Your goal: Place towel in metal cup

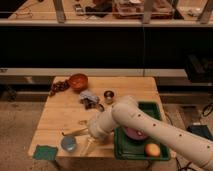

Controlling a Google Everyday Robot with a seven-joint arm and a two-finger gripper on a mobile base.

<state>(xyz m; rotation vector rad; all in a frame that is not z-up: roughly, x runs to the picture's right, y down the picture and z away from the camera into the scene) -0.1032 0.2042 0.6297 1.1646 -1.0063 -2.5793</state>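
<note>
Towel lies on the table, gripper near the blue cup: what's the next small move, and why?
Probably carry the gripper toward the far side of the table, to above the towel. It hangs open and empty near the front edge, while the towel lies untouched beside the metal cup.

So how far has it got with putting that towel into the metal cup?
Nothing looks done yet: the towel lies crumpled on the table beside the metal cup, not in it. In hand, nothing: the claw hangs open and empty near the light blue cup, away from the towel. Left: reach the towel, grasp it and drop it into the cup.
</note>
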